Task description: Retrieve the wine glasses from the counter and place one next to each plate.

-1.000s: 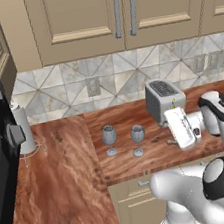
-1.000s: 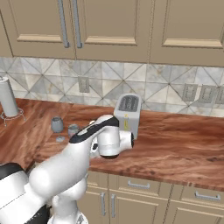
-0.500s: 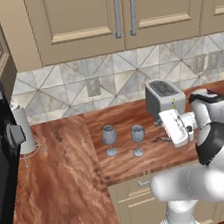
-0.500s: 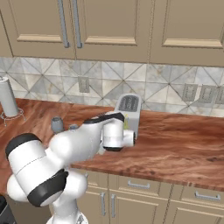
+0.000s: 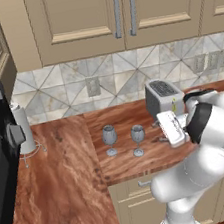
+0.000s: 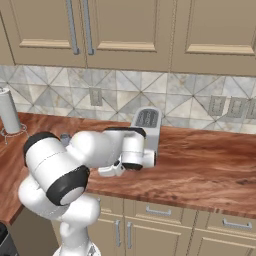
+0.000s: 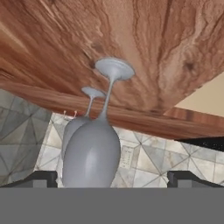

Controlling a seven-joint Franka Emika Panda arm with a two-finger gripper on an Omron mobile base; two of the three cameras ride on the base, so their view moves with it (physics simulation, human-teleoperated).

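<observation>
Here two wine glasses are seen standing upright and just apart on the reddish bench [image 5: 69, 190]: the left glass [image 5: 110, 139] and, at its 3 o'clock, the right glass [image 5: 137, 139], with a toaster [image 5: 163, 96] beyond at about 2 o'clock. The hand [image 5: 163, 133] is held level at bowl height, just at the 3 o'clock side of the right glass, and nothing is gripped. In the hand view, which is rolled upside down, the nearer bowl [image 7: 92, 153] is shown large and slightly left of centre, the second glass [image 7: 75, 124] partly hidden behind it, and the two dark fingertips [image 7: 39, 178] are set wide apart at either side.

The step in hand is judged to be the approach to the nearer glass. It would be done well if the hand were shifted a little so that the bowl sits midway between the fingers, then eased forward slowly; a thin stem and small foot suggest that a tip could be caused by any sideways nudge, and the neighbouring glass could be knocked.

The arm is bent sharply at the elbow [image 6: 57, 175], the forearm laid low and across the bench edge, the wrist turned sideways.
</observation>
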